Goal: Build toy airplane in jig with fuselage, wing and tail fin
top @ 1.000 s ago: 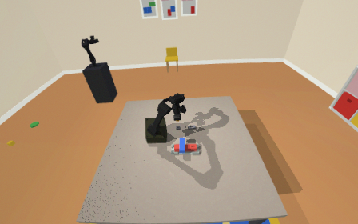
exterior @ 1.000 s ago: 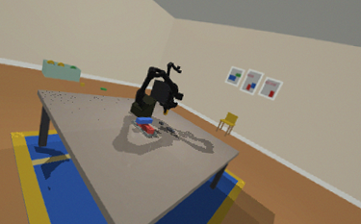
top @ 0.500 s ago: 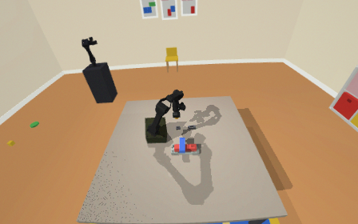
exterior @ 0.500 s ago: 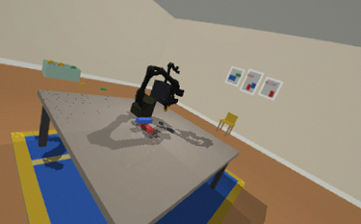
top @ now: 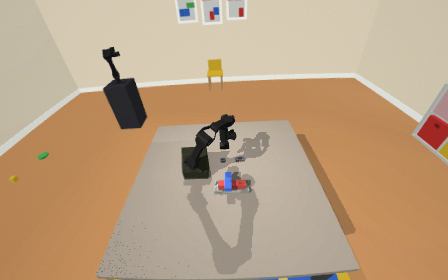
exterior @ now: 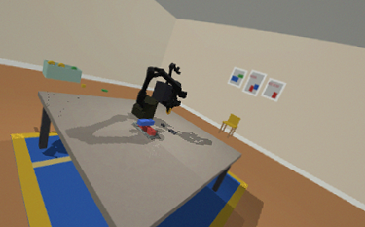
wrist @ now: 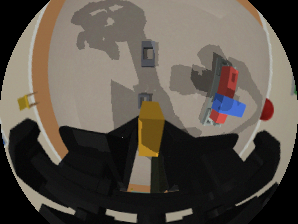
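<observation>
The red fuselage (top: 241,184) (exterior: 151,131) (wrist: 228,86) lies in the pale grey cradle (top: 216,190) (wrist: 215,86). The blue wing (top: 228,181) (exterior: 146,122) (wrist: 231,106) lies across the top of the fuselage, toward one end; its tab is hidden. A small dark socket shows on the fuselage's other end in the wrist view. My gripper (top: 224,146) (wrist: 149,119) is shut on the yellow tail fin (exterior: 169,111) (wrist: 151,125) and holds it well above the table, off to the side of the cradle. The fin's tab cannot be made out.
Two small dark grey holders, a larger one (top: 240,159) (exterior: 172,132) (wrist: 143,63) and a smaller one (top: 223,160) (exterior: 162,125) (wrist: 142,96), stand on the table (top: 290,220) (exterior: 150,188) between the cradle and its back edge. The arm's dark base block (top: 196,171) stands left of the cradle in the top view.
</observation>
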Action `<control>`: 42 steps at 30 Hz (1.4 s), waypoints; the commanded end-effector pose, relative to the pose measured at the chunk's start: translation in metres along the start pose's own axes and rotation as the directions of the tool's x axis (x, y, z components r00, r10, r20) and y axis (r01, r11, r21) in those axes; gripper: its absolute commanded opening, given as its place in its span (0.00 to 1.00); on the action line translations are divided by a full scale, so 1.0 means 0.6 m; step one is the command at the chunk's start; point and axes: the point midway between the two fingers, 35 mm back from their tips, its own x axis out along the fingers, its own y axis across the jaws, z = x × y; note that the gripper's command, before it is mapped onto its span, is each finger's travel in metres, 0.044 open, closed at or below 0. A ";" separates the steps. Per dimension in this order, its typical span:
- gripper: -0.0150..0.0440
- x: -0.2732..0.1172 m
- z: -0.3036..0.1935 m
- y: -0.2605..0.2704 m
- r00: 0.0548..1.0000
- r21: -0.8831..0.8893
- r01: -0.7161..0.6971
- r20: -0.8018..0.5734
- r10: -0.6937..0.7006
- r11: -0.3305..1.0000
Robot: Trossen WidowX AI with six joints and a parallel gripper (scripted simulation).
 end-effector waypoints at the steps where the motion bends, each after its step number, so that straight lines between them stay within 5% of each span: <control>1: 0.25 0.001 0.013 -0.009 1.000 0.007 -0.011 0.006 0.011 1.000; 42: 0.25 0.023 0.111 -0.155 0.999 0.040 -0.040 0.005 0.039 0.998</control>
